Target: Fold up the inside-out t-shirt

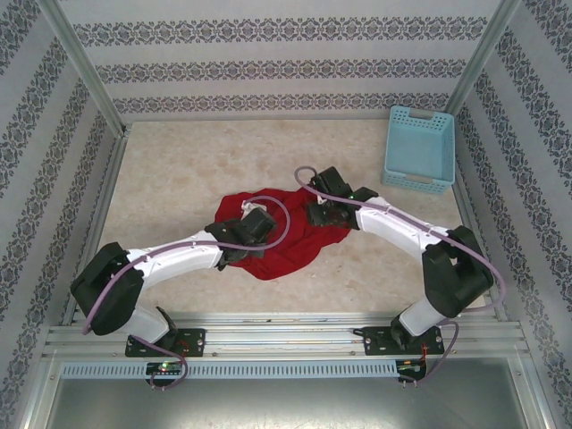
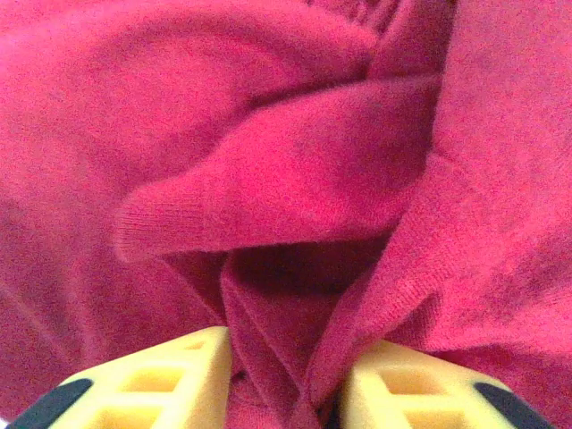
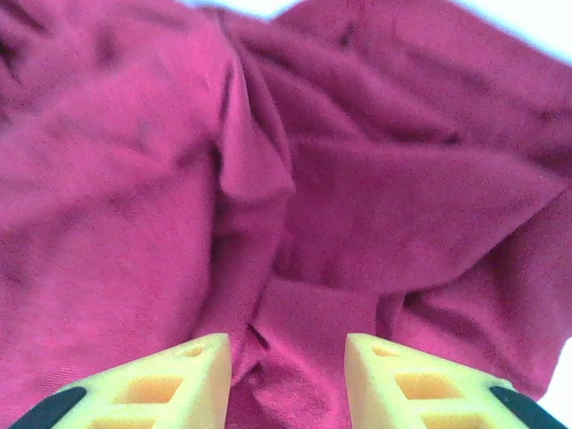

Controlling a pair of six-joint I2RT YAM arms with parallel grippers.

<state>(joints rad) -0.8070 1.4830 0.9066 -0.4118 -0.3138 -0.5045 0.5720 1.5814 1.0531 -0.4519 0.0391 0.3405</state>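
The red t-shirt (image 1: 288,239) lies crumpled in the middle of the table. My left gripper (image 1: 251,225) is just above its left part. In the left wrist view the yellow fingers (image 2: 179,371) stand on either side of a gathered ridge of the shirt (image 2: 295,170), whose folds run down into the gap and fill it, and the left gripper (image 2: 286,366) is opening. My right gripper (image 1: 320,213) is above the shirt's upper right part. There the cloth (image 3: 357,206) lies in folds under the right gripper (image 3: 286,362), whose jaws stand apart without pinching it.
A light blue plastic basket (image 1: 418,147) stands at the back right corner. Patterned walls and metal posts close in the table (image 1: 179,170) on three sides. Bare tabletop surrounds the shirt, and a white strip of it shows past the shirt's edge (image 3: 554,22).
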